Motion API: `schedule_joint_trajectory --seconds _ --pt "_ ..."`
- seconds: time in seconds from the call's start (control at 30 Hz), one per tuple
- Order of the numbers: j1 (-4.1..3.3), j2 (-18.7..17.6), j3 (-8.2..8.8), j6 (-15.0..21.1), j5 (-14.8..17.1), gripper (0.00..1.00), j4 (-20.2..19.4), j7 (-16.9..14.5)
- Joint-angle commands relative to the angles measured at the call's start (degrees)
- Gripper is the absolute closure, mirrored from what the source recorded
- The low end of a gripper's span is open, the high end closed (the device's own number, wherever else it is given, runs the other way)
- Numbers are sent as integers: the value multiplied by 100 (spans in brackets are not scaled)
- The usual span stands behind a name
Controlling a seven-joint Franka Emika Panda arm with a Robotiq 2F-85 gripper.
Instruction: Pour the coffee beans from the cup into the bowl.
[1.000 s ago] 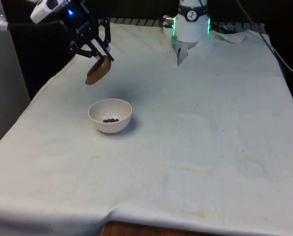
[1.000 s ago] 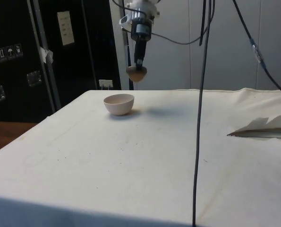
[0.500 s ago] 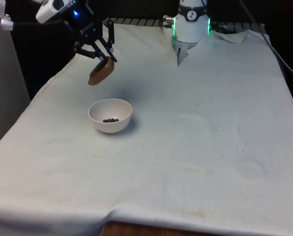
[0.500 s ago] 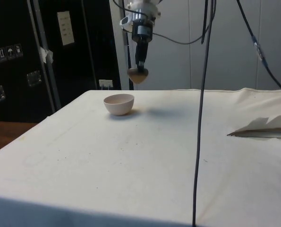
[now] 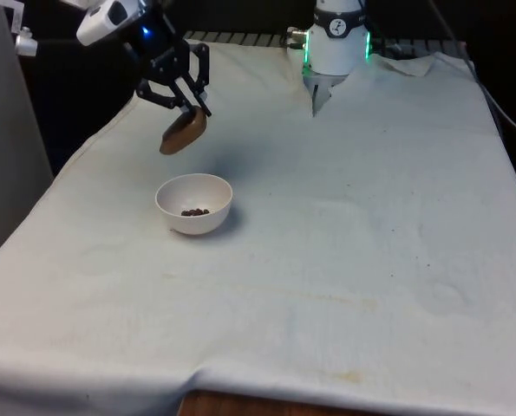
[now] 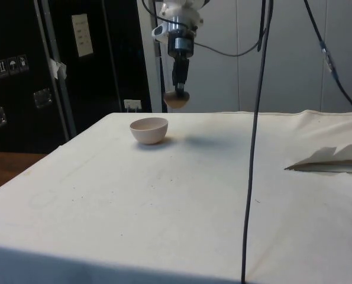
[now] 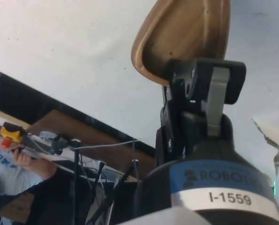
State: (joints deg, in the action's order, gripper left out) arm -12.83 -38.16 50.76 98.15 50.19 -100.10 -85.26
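Front view: tilted cup [image 5: 183, 133] above bowl [image 5: 194, 204]

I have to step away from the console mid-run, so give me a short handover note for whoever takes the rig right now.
Gripper: shut on the rim of the brown wooden cup, held tilted in the air above the table, beyond the bowl.
Bowl: white, upright on the white cloth, with coffee beans in its bottom.
Done: beans are in the bowl; the cup's inside looks empty in the wrist view.
Left: probably set the cup down on the cloth and release it.
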Motion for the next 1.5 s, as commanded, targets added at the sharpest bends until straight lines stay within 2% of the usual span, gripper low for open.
schedule_joint_trajectory --seconds 0.0,0.17,0.2,0.23,0.27,0.47,0.5,0.53,0.6,0.77,0.8,0.83,1.1,1.13,1.17,1.43,1.47 --pt "-126 86 74 218 -40 98 -160 -23" --pt "-120 269 -97 579 -246 98 -413 -6" --pt "-6 206 -160 367 -212 98 -281 0" --pt "-120 304 -126 642 -281 98 -458 0" --pt "-120 304 -126 642 -281 98 -458 0" --pt "-103 579 -355 1169 -544 98 -837 23" --pt "0 533 -418 997 -516 98 -745 6" --pt "-97 607 -384 1226 -573 98 -882 29" --pt "-103 670 -435 1364 -625 98 -980 29" --pt "-97 808 -561 1684 -751 98 -1209 46" --pt "0 773 -625 1530 -728 98 -1129 23" --pt "-97 871 -619 1828 -802 98 -1312 52" --pt "-80 1112 -848 2424 -1014 98 -1748 92" --pt "6 1089 -911 2303 -985 98 -1690 57" --pt "-74 1134 -871 2487 -1031 98 -1793 97" --pt "-74 1387 -1071 3060 -1209 98 -2235 143" --pt "11 1329 -1123 2899 -1146 98 -2131 92"
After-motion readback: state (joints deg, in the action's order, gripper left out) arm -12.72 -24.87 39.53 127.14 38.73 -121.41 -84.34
